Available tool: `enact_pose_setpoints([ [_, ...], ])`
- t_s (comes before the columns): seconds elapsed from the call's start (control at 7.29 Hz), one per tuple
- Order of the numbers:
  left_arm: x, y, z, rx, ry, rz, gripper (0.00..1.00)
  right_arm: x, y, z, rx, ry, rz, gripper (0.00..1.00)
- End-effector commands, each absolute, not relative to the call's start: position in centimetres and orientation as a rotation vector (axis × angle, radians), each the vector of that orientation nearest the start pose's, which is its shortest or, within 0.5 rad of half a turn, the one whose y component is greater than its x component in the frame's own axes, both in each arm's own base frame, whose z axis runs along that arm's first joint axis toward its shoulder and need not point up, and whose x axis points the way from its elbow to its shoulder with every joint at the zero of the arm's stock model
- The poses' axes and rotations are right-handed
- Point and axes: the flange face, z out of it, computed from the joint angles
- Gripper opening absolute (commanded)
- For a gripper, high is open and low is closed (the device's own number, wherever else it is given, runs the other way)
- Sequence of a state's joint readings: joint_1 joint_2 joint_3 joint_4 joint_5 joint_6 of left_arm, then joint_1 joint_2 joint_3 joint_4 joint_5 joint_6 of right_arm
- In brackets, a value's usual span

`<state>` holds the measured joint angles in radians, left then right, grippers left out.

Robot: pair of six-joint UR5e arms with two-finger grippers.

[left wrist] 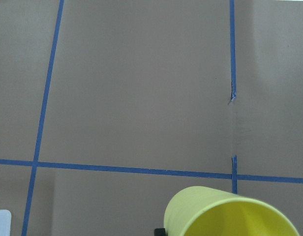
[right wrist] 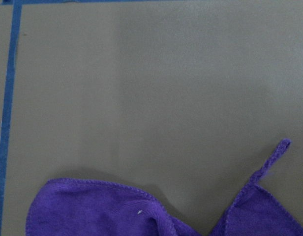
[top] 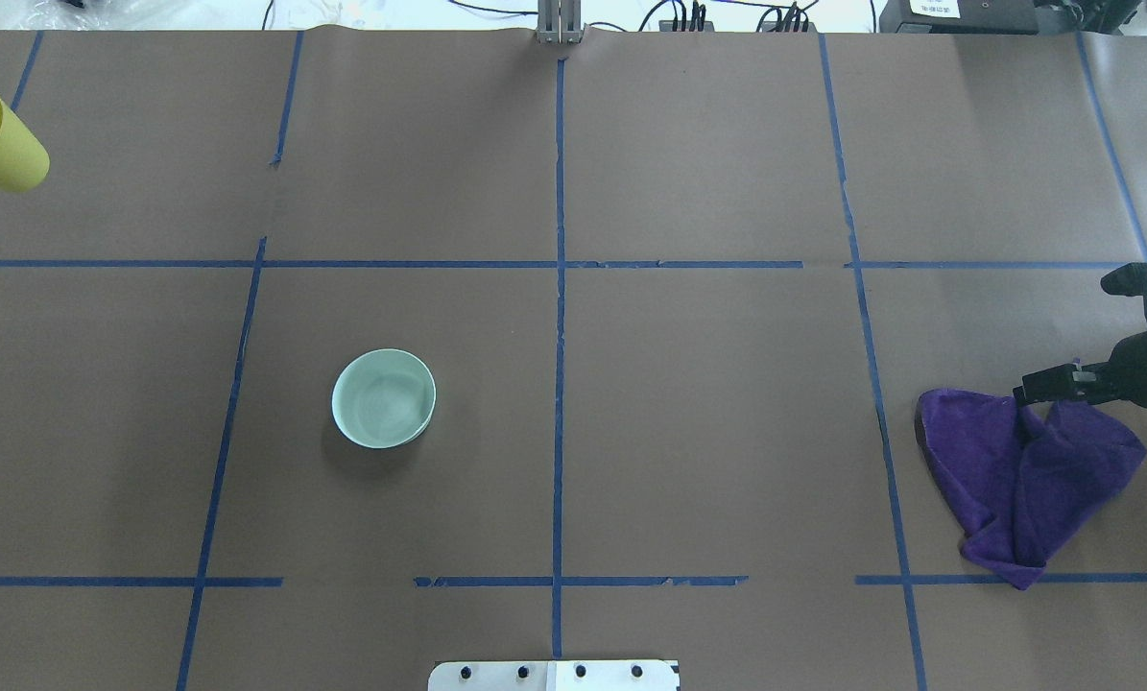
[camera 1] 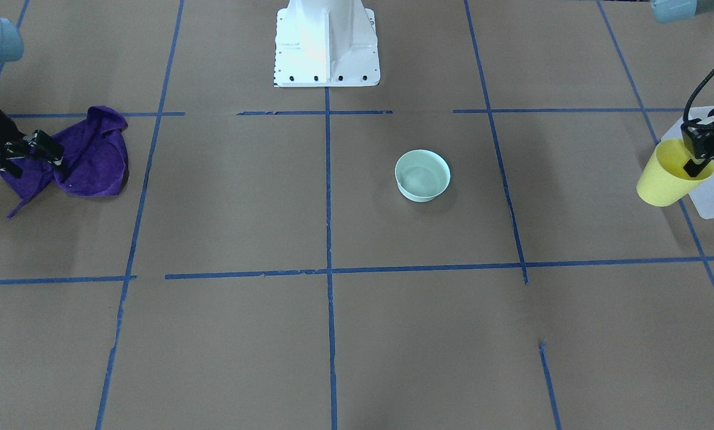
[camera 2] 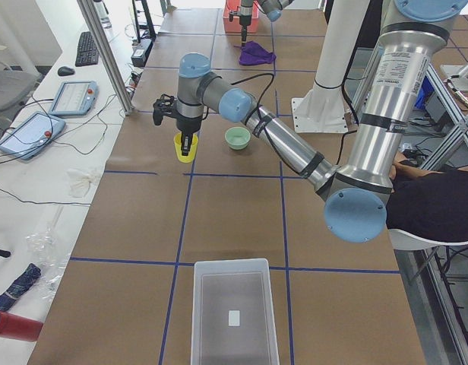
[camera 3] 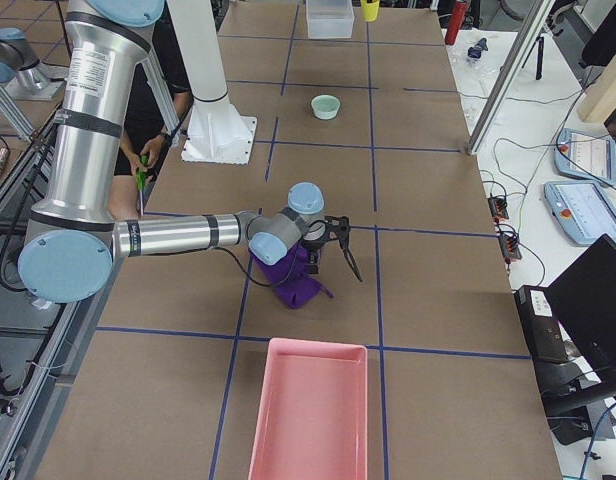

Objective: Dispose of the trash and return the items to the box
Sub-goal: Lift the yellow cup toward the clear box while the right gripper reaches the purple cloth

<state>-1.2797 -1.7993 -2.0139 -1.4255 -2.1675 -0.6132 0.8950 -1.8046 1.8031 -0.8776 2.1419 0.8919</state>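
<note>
**A:** The left gripper [camera 1: 698, 164] has the yellow cup [camera 1: 661, 185] pinched by the rim, one finger inside and one outside. It's tilted, up in the air, just short of the box [camera 2: 211, 304] at the left end.

**B:** Nothing in the box yet?

**A:** It looks empty. The mint bowl [camera 1: 422, 175] sits untouched mid-table, well apart from both arms.

**B:** And the right arm?

**A:** The right gripper [top: 1048, 382] is at the purple cloth [top: 1024, 480], far over at the right end near a pink bin [camera 3: 308, 420]. Whether it's gripping it, I can't tell.

**B:** Early days, I'd judge. Cup, bowl and cloth all have yet to land.

**A:** The surface is brown paper gridded with blue tape [camera 1: 328, 179], and the white robot base [camera 1: 327, 48] stands at the table's edge. Teach pendants [camera 2: 71, 95] and cables lie on the side desks.
</note>
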Motion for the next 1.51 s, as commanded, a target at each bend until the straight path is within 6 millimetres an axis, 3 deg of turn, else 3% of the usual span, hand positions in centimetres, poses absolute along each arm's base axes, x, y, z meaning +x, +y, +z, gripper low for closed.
enact_pose_setpoints([
  [0.0, 7.7, -53.2, 35.4, 0.204, 0.745, -0.15, 0.0, -22.0, -36.9, 58.3, 0.074, -0.84, -0.031, 1.0],
  [0.14, 7.7, -53.2, 35.5, 0.203, 0.745, -0.149, 0.0, -22.4, -36.7, 58.6, 0.076, -0.827, -0.036, 1.0],
  [0.27, 7.7, -53.3, 35.8, 0.21, 0.739, -0.118, 0.0, -22.6, -36.6, 59.2, 0.068, -0.816, -0.035, 0.92],
  [0.41, 7.3, -53.5, 36.5, 0.214, 0.728, -0.093, 0.0, -22.6, -36.6, 59.5, 0.054, -0.8, -0.028, 0.72],
  [0.82, 6.4, -54.3, 37.8, 0.215, 0.712, -0.067, 0.0, -22.6, -36.6, 59.7, 0.042, -0.789, -0.026, 0.0],
  [1.1, 3.5, -55.3, 39.4, 0.227, 0.687, -0.054, 0.0, -22.3, -36.4, 59.7, 0.042, -0.788, -0.024, 0.0],
  [1.37, 0.1, -56.1, 41.2, 0.243, 0.66, -0.038, 0.0, -21.6, -36.0, 58.0, 0.056, -0.813, -0.028, 0.0],
])
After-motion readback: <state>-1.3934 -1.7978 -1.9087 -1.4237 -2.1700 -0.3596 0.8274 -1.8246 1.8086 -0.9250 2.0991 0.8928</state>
